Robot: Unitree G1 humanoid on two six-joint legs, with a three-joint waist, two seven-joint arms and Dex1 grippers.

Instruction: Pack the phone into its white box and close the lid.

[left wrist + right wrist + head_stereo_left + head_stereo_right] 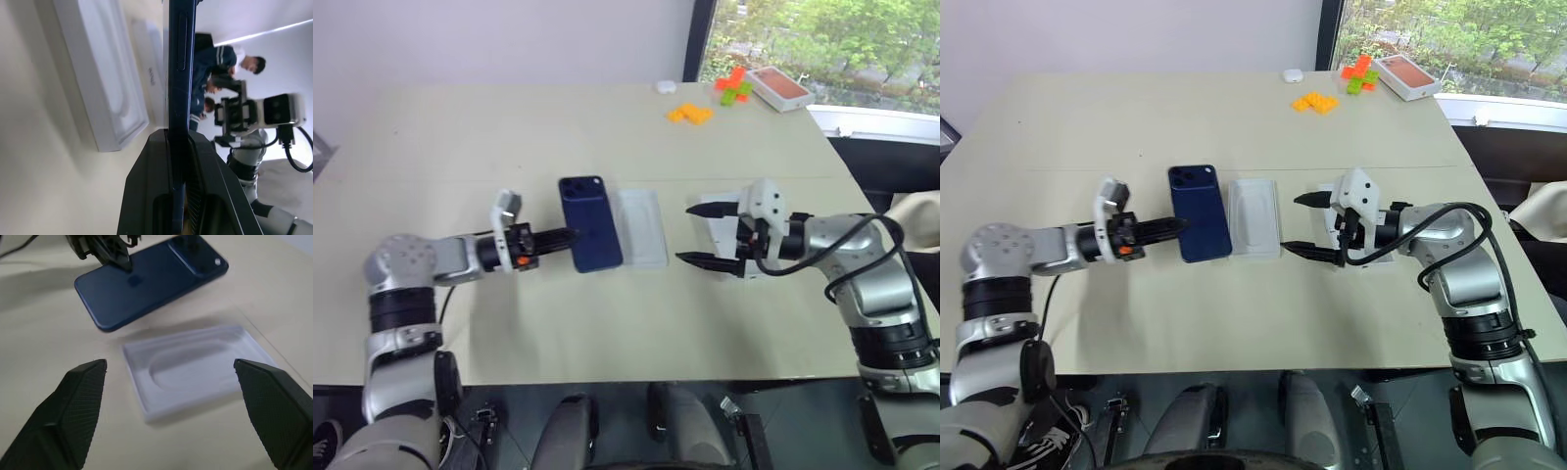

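phone [590, 222]: dark blue, held by its long edge in the left gripper [566, 236], back side up w/ camera bump at the far end, roughly level over the table [460, 137].
left gripper fingers: clamped tight on the phone's edge; left wrist view shows the phone edge-on, pinched between both pads.
insert tray [641, 227]: flat white piece w/ oval recess, lying on the table just beside the phone on the robot's right; nothing in it.
right gripper [705, 235]: spread wide, holding nothing, tips aimed toward the insert tray, near it but apart.
white box [1337, 227]: a white piece mostly hidden behind the right gripper; can't tell contents, or whether it's tray or lid.
orange-topped box [779, 87]: far right corner of table, closed.
blocks [690, 114]: orange + green pieces loose at far side, near that box.
small white object [665, 86]: far edge of table.
right wrist view extra: recess shape of the insert tray seen clearly.
left wrist view extra: people [215, 63] in the background past the right arm.
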